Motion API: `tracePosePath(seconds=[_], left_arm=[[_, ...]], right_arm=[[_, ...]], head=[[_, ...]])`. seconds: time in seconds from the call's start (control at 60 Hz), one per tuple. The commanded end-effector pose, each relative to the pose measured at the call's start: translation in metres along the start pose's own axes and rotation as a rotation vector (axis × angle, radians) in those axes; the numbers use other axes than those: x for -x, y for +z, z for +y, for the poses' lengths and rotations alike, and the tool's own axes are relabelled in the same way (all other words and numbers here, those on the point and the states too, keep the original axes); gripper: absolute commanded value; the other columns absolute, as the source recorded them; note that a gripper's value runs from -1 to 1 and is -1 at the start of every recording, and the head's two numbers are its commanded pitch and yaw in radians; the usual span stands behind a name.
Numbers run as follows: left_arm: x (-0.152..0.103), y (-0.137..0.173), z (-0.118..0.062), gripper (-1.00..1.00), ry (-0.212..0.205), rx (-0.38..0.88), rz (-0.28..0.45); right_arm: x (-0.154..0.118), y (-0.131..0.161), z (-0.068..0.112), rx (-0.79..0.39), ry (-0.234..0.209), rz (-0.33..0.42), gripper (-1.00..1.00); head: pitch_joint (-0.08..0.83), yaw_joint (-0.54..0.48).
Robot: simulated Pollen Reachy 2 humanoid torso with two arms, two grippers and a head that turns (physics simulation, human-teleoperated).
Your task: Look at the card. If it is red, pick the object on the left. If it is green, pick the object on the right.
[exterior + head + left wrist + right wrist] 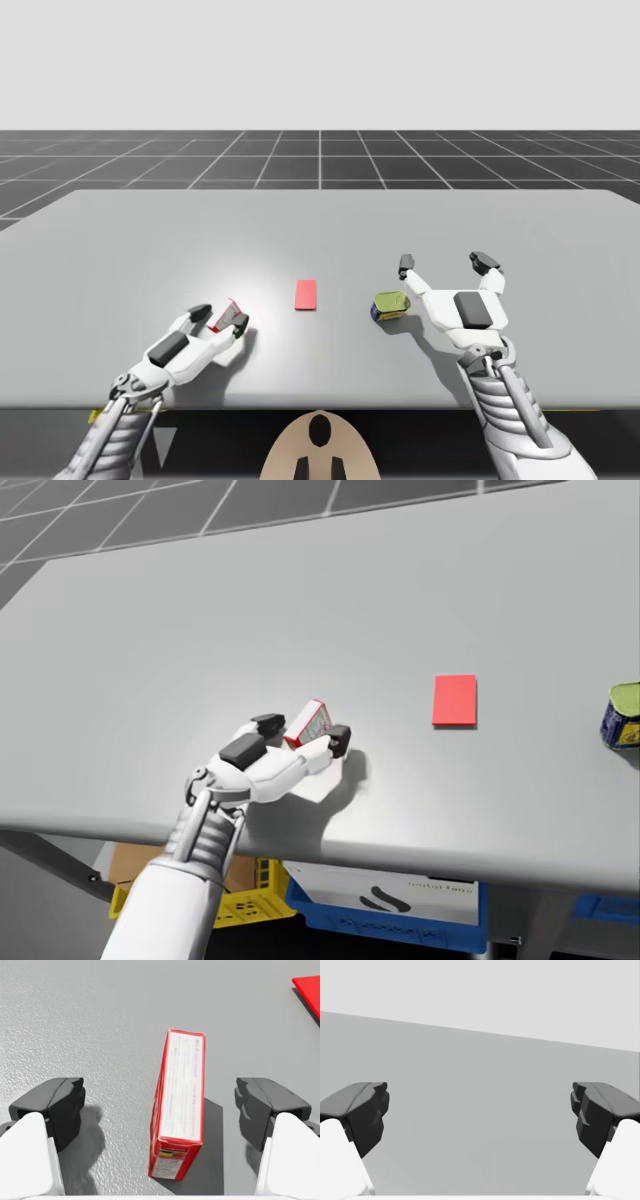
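Left gripper (160, 1105) sits spread around the red box (180, 1110), left of the red card (306, 294), untouching; closing on it looks next.

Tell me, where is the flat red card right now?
In the high view the flat red card lies on the grey table near its middle, between the red box on its left and the green-and-blue can on its right.

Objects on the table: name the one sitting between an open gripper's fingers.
The red box, untouched between my left gripper's open fingers; the yellow-green can sits beside my right gripper, outside its fingers.
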Motion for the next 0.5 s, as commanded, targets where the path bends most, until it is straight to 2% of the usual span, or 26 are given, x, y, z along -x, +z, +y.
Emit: tracePosePath(seconds=[0.017, 0.267, 0.383, 0.5], left_arm=[[0.0016, -0.0045, 0.0008, 0.90, -0.009, -0.023, 0.015], [0.0033, -0.0018, -0.0014, 1.00, -0.025, -0.014, 0.022], [0.0036, -0.0013, -0.0020, 1.00, -0.030, -0.010, 0.020], [0.0031, -0.0008, -0.0023, 1.00, -0.038, -0.007, 0.018]], right_arm=[[0.0008, 0.0007, 0.0028, 0.001, -0.017, 0.006, -1.00], [0.0015, 0.0003, 0.0028, 0.003, -0.016, 0.009, -1.00], [0.0020, 0.0002, 0.0030, 0.002, -0.016, 0.012, -1.00], [0.0018, -0.0003, 0.0028, 0.001, -0.019, 0.013, -1.00]], head=[[0.723, 0.33], [0.685, 0.33], [0.597, 0.34], [0.467, 0.36]])
